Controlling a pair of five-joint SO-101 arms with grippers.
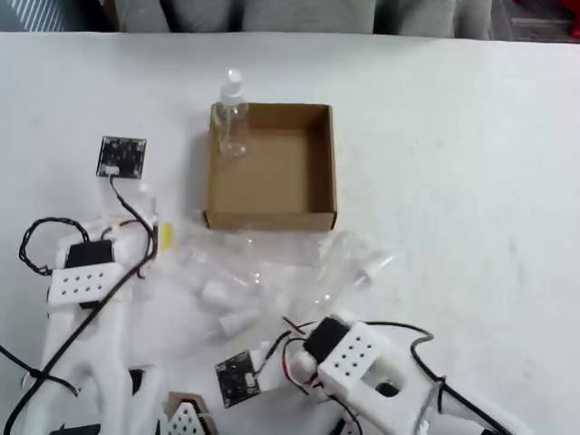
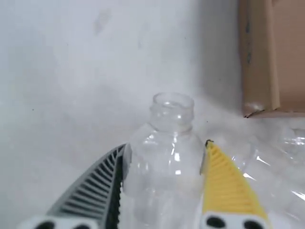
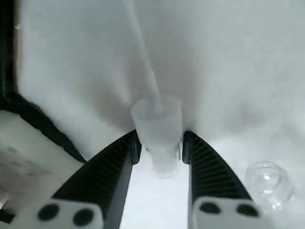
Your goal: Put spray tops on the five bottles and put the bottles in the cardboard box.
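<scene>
A clear bottle [image 2: 164,167] with an open neck sits between the grey and yellow fingers of my left gripper [image 2: 166,148], which is shut on it. In the high view that gripper [image 1: 154,222] is left of the cardboard box [image 1: 270,217]. My right gripper [image 3: 161,138] is shut on a white spray top [image 3: 157,121] whose thin tube points away over the table. One capped bottle [image 1: 232,113] stands in the box's far left corner. Several clear bottles [image 1: 340,258] and two loose spray tops [image 1: 237,320] lie in front of the box.
The box's near left corner [image 2: 259,102] is close beside the held bottle. Another clear bottle mouth [image 3: 267,179] lies near the right gripper. The right arm [image 1: 358,358] sits at the table's front edge, with black cables [image 1: 36,245] looping by the left arm.
</scene>
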